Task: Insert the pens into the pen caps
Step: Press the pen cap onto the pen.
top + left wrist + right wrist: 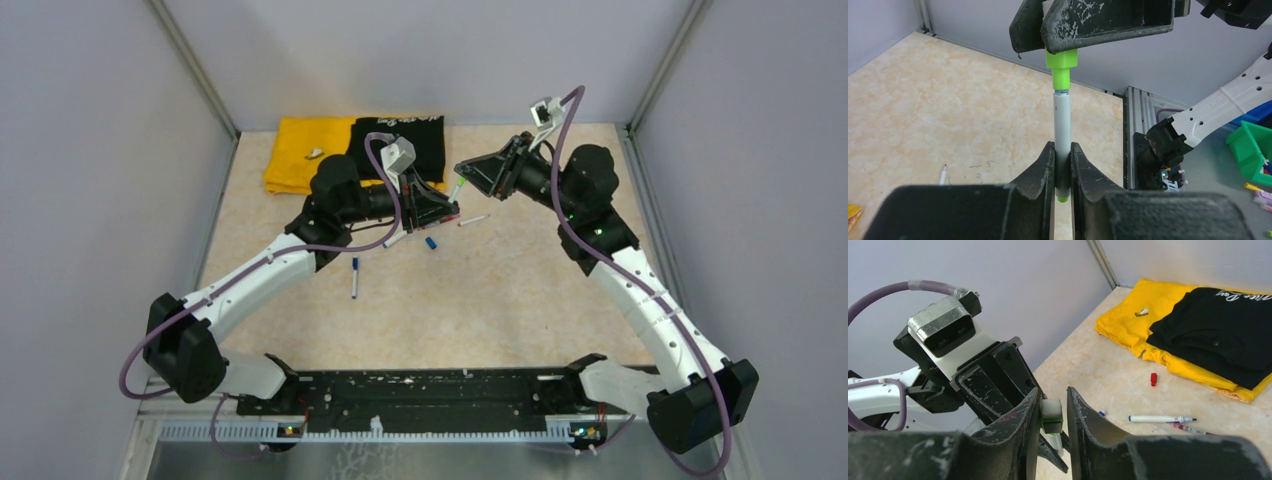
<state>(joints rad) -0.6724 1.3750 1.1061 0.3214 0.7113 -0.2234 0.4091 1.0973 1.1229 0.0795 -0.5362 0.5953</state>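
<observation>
My left gripper point(1062, 145) point(443, 212) is shut on a white pen point(1062, 125) with a green end and holds it above the table. A green cap point(1062, 65) point(1052, 417) point(458, 186) sits on the pen's far tip. My right gripper point(1054, 390) point(465, 172) stands around this cap. Its left finger touches the cap and a narrow gap shows at its right finger. Loose on the table lie a blue-capped pen point(353, 278), a white pen point(395, 240), another pen point(473, 220), a blue cap point(432, 242) and a red cap point(1153, 379).
A yellow cloth point(300, 155) with a black cloth point(400, 135) on it lies at the back left. A white pen point(1158, 418) and a maroon pen point(1190, 429) lie below the grippers. Grey walls enclose three sides. A green bin point(1253, 145) stands off the table.
</observation>
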